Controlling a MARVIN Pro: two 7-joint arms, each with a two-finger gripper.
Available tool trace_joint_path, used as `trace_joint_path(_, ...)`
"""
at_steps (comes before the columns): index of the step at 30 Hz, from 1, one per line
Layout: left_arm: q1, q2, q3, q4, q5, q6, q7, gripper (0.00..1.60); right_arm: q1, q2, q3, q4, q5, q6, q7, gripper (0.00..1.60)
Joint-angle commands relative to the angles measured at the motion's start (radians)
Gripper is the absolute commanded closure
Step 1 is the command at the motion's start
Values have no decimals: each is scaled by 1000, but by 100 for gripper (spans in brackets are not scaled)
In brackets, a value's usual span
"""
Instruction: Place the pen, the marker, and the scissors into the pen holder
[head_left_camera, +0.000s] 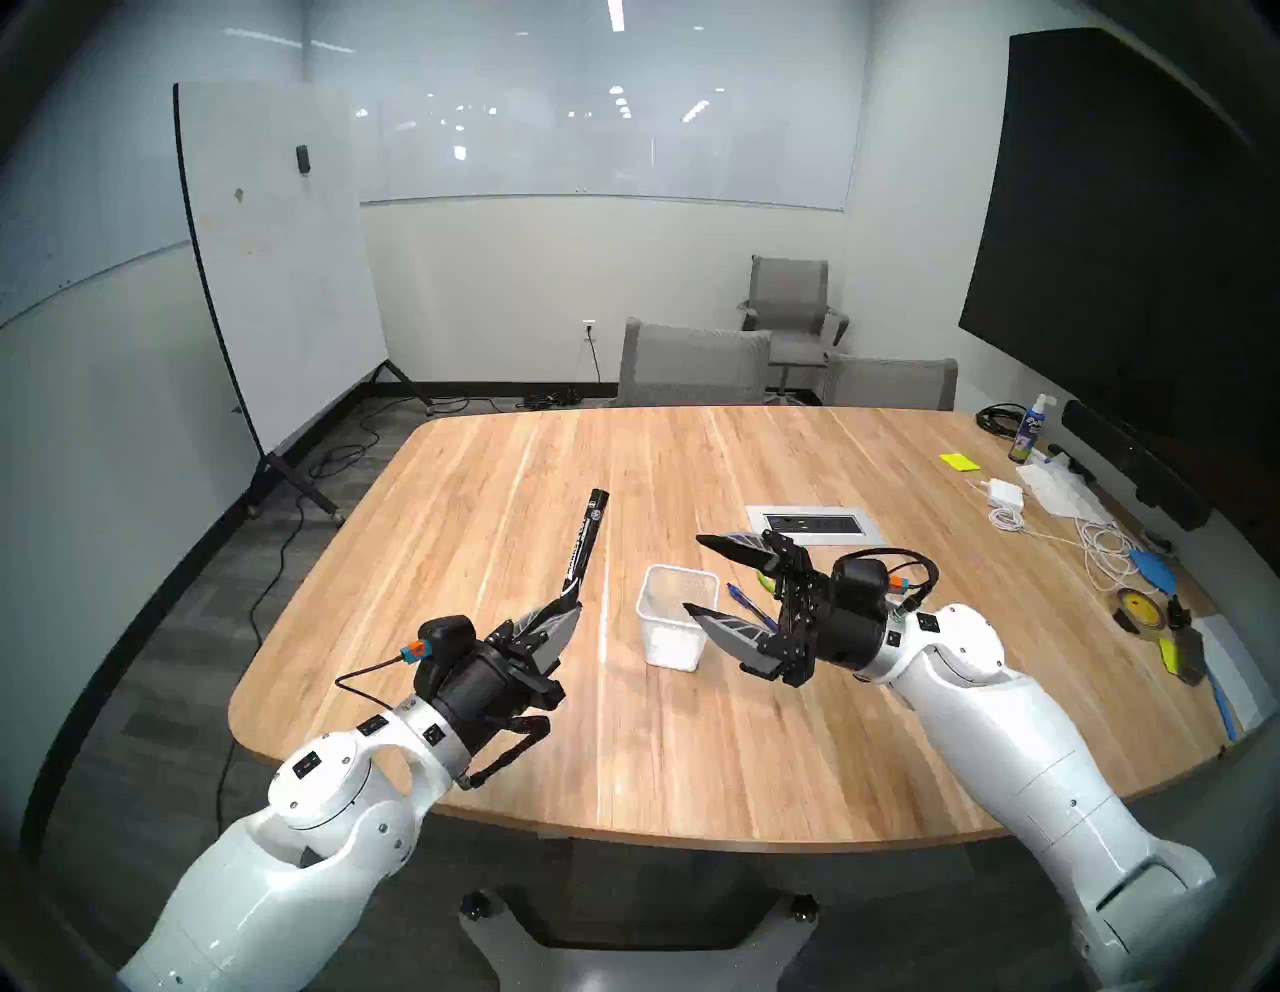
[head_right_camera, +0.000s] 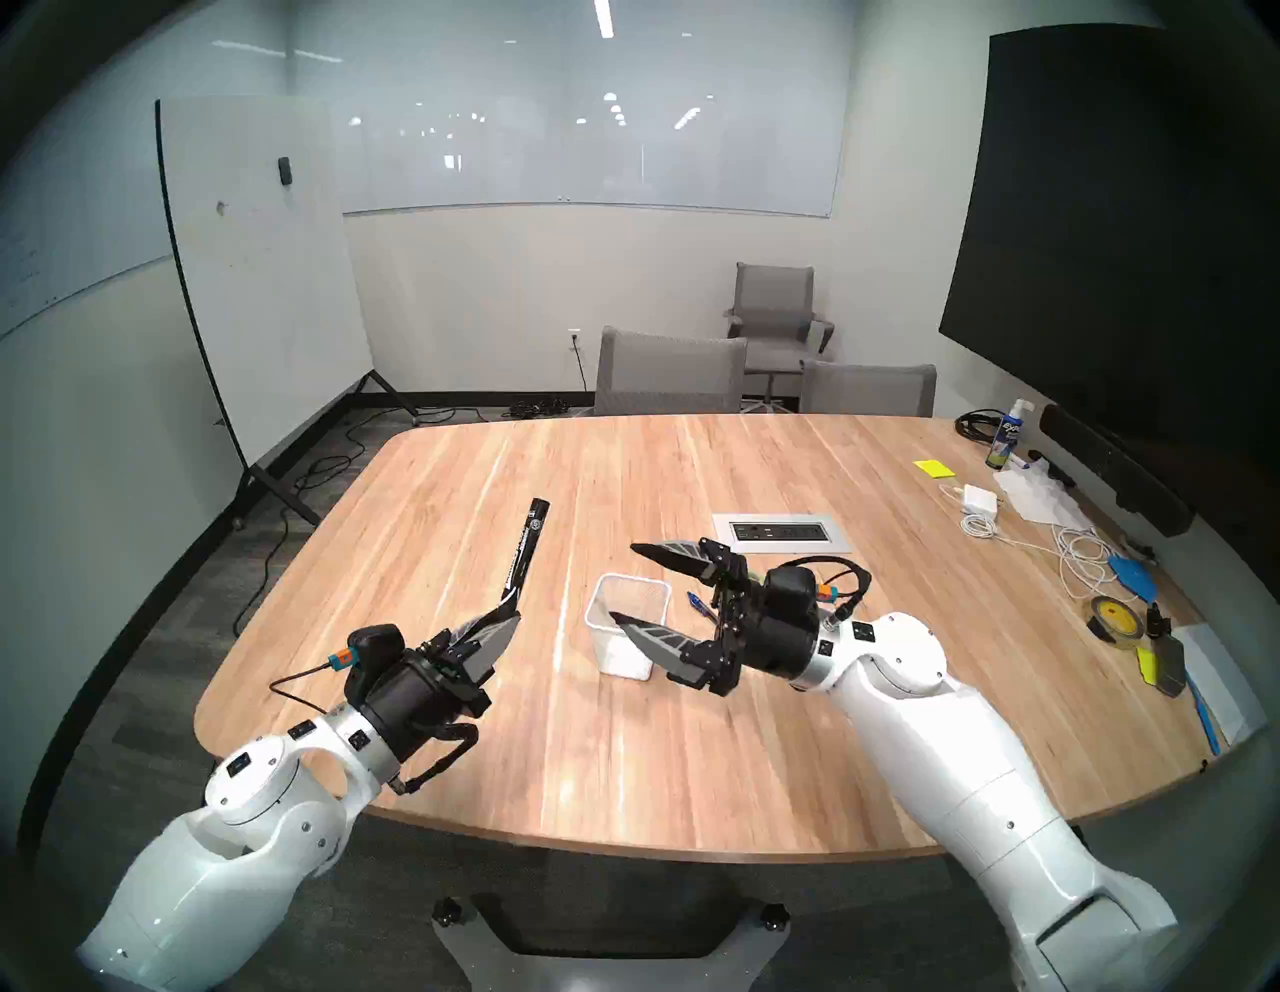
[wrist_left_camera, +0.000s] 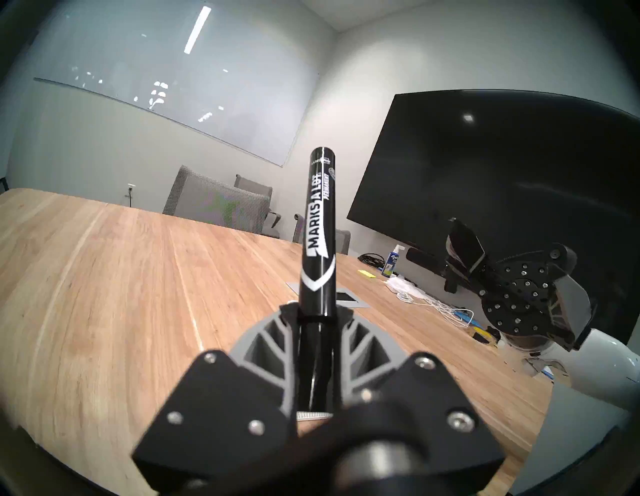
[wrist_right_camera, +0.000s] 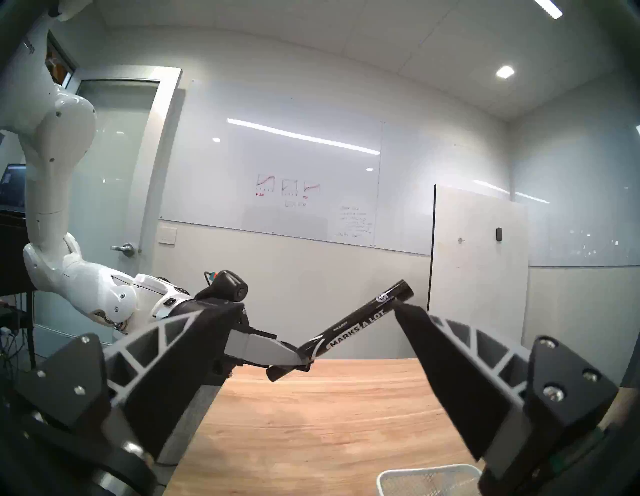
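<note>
The marker step is in hand. The left tool (head_left_camera: 554, 616) is clamped on the marker (head_left_camera: 585, 547) near one end, holding it aloft over the tabletop (head_left_camera: 692, 748) with its long barrel pointing away — left of the pen holder (head_left_camera: 675, 616), which looks empty. The right tool (head_left_camera: 706, 575) hangs spread wide and empty above the holder; behind it lie the pen (head_left_camera: 748, 601) and, mostly hidden, the scissors (head_left_camera: 764, 580). Next, I judge, the marker must swing over the holder's mouth and tip upright — after the right tool moves in to take it.

Marker aloft, holder standing empty on the table

Thick black white-lettered marker (head_left_camera: 585, 551) is raised off the table, tilted; square white wire-mesh pen holder (head_left_camera: 675, 627) stands upright; slim blue pen (head_left_camera: 751, 606) lies just beside it; scissors mostly hidden.
</note>
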Motion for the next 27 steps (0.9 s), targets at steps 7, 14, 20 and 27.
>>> trace_joint_path(7,-1,0,-4,-23,-2,-1,0,160,51,-34,-28,14,-31,27,-29,0)
trace_joint_path(14,-1,0,-4,-23,-2,-1,0,160,63,-44,-36,22,-46,28,-30,0)
trace_joint_path(20,-1,0,-4,-23,-1,-1,0,160,51,-33,-27,6,-44,32,-28,0)
trace_joint_path(27,-1,0,-4,-23,-1,-1,0,160,63,-35,-34,5,-53,48,-24,0)
